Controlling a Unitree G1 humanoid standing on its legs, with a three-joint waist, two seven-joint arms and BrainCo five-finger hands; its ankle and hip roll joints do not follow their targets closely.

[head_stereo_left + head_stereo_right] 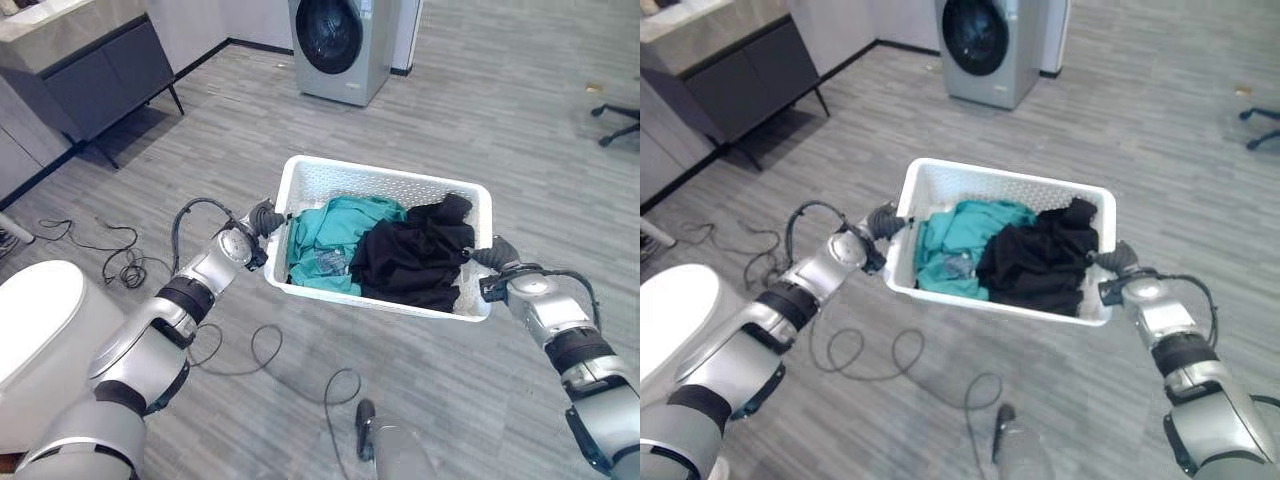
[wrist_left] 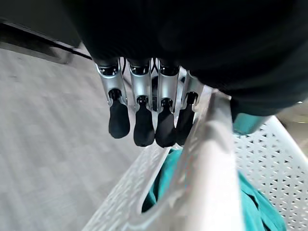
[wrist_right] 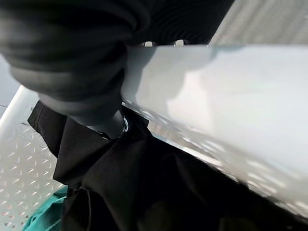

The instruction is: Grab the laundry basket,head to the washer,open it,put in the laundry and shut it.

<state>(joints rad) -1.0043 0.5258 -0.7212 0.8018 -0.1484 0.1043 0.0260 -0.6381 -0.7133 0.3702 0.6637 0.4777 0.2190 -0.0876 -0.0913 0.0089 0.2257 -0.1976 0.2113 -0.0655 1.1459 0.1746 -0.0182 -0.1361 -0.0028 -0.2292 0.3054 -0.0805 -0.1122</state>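
Observation:
I hold a white perforated laundry basket [image 1: 380,175] off the floor between both hands. In it lie a teal garment [image 1: 325,240] on the left and a black garment [image 1: 415,255] on the right. My left hand [image 1: 262,218] grips the basket's left rim, its fingers [image 2: 144,125] running down the outer wall beside the rim [image 2: 211,159]. At the right rim [image 3: 216,106] my right hand [image 1: 497,255] is clamped on, its thumb [image 3: 108,122] inside against the black garment [image 3: 144,183]. The grey washer [image 1: 340,45], with its round dark door shut, stands ahead across the floor.
A dark cabinet [image 1: 90,70] with a light top stands at the far left. A white rounded object [image 1: 35,320] sits close at the lower left, and thin cables [image 1: 110,250] lie beside it. A chair base [image 1: 620,120] shows at the right edge.

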